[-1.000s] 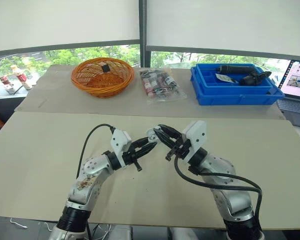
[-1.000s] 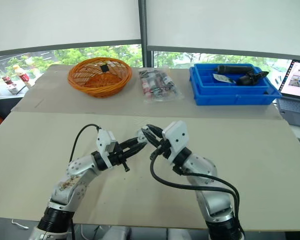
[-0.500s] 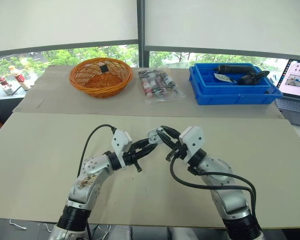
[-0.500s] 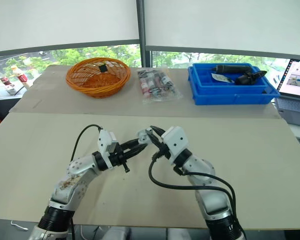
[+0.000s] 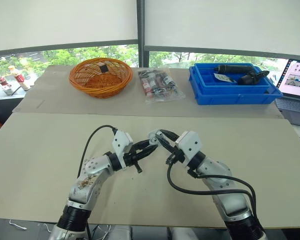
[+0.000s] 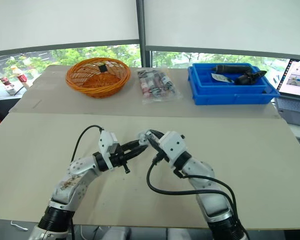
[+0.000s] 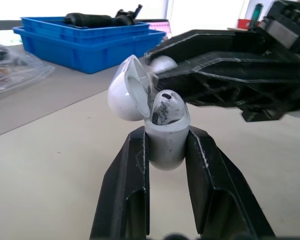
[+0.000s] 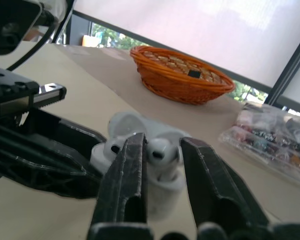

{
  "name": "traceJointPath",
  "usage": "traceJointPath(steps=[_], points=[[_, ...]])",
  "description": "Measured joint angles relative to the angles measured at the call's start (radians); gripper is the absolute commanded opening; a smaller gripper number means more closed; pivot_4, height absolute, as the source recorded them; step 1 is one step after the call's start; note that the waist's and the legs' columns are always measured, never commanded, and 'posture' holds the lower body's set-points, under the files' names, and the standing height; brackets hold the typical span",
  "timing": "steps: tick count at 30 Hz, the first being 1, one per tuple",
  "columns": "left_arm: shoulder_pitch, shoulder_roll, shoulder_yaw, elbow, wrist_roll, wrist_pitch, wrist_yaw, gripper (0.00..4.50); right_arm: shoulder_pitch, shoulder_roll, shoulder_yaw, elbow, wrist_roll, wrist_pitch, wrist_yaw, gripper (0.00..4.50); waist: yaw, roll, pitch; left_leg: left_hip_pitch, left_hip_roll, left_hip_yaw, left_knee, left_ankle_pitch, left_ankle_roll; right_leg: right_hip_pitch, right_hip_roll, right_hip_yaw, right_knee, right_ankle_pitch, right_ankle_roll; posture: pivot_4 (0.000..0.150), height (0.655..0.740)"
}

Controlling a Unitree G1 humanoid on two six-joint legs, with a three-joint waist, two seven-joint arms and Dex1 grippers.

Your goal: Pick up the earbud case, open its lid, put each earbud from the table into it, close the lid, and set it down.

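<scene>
One earbud being released by right gripper, lowered since a second ago onto open case clamped in left gripper, well in front of basket; probably seated now, leaving lid shutting.

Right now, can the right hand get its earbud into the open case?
Probably yes: the left hand holds the earbud case with its lid swung back, and the right hand, releasing the earbud, sits right at the opening, nothing between.

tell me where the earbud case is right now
Head views: the case is gripped in the left claw over the table's near middle, lid open, with the right claw releasing an earbud at its mouth.
</scene>
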Motion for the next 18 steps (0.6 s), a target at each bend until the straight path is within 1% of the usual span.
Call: traceJointPath(steps=[3,6,9,12,14,16,18], points=[[0.000,0.002,0.006,0.000,0.001,0.000,0.000,0.51,0.006,-0.011,-0.015,-0.020,0.035,0.040,0.019,3.43,0.001,0.000,0.000,0.000,0.000,0.000,0.000,0.000,0.000,0.000,0.000,0.000,0.000,0.000,0.000,0.150,0.7136],[0.000,-0.001,0.005,-0.001,0.000,-0.002,-0.002,0.51,0.023,-0.027,-0.031,-0.066,0.099,0.116,0.046,3.46,0.001,0.000,0.000,-0.001,0.000,0.000,0.000,0.000,0.000,0.000,0.000,0.000,0.000,0.000,0.000,0.150,0.7136],[-0.001,0.000,0.004,-0.001,0.000,-0.004,-0.006,0.51,0.036,-0.085,-0.119,-0.154,0.203,0.225,0.068,3.46,0.005,0.000,0.000,-0.002,0.000,0.000,0.001,0.000,0.000,0.000,0.000,0.000,-0.001,0.000,0.000,0.150,0.7136],[-0.009,0.019,-0.006,0.011,-0.001,-0.004,-0.049,0.51,0.036,-0.206,-0.282,-0.230,0.319,0.346,0.102,3.46,0.008,0.000,0.000,-0.002,0.000,0.000,0.001,0.000,0.000,0.000,0.000,0.000,-0.001,0.000,0.000,0.150,0.7136],[-0.033,0.032,-0.035,0.037,-0.001,-0.004,-0.106,0.51,0.027,-0.305,-0.362,-0.237,0.381,0.408,0.144,3.46,0.008,0.001,0.001,-0.001,-0.001,0.000,0.001,0.000,0.000,0.001,0.000,-0.001,-0.001,0.000,0.000,0.150,0.7136],[-0.058,0.036,-0.073,0.058,0.000,-0.009,-0.164,0.51,-0.005,-0.390,-0.394,-0.232,0.415,0.448,0.192,2.92,0.004,0.002,0.001,-0.001,-0.001,0.000,0.001,0.000,0.000,0.001,0.000,0.000,-0.001,0.000,0.000,0.150,0.7136],[-0.090,0.035,-0.119,0.079,0.006,-0.031,-0.226,0.51,-0.054,-0.467,-0.385,-0.200,0.423,0.474,0.247,2.29,-0.002,0.002,0.001,-0.001,0.000,0.000,0.001,0.000,0.000,0.000,0.000,0.000,-0.001,0.000,0.000,0.150,0.7136]])
